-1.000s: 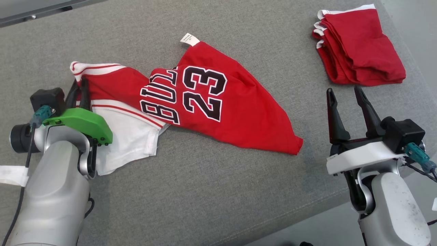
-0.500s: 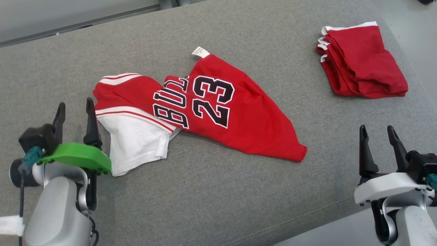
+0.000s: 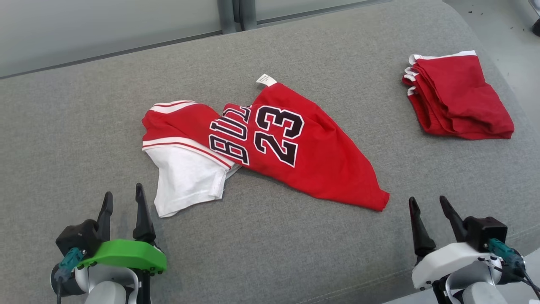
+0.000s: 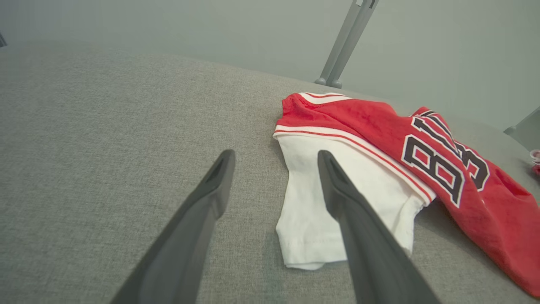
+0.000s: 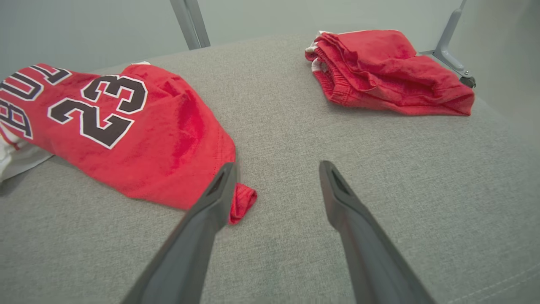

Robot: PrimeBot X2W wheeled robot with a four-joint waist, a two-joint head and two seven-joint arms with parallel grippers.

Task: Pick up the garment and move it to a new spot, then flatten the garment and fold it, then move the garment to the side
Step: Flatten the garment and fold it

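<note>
A red jersey with "BULLS 23" in black lies crumpled in the middle of the grey couch, a white sleeve folded out at its left and a white tag at its top. The left wrist view has the jersey at right; the right wrist view has the jersey at left. My left gripper stands open near the front left, just short of the white sleeve. My right gripper stands open at the front right, beside the jersey's lower right corner. Both hold nothing.
A folded pile of red shorts with white trim lies at the couch's back right, also as the red shorts. The grey couch ends in a seamed front edge near my right gripper. Metal legs stand behind.
My left gripper has let go of the jersey's left edge and drawn back toward me, now open. Both arms have pulled back. The camera has tilted, shifting the whole picture downward.
</note>
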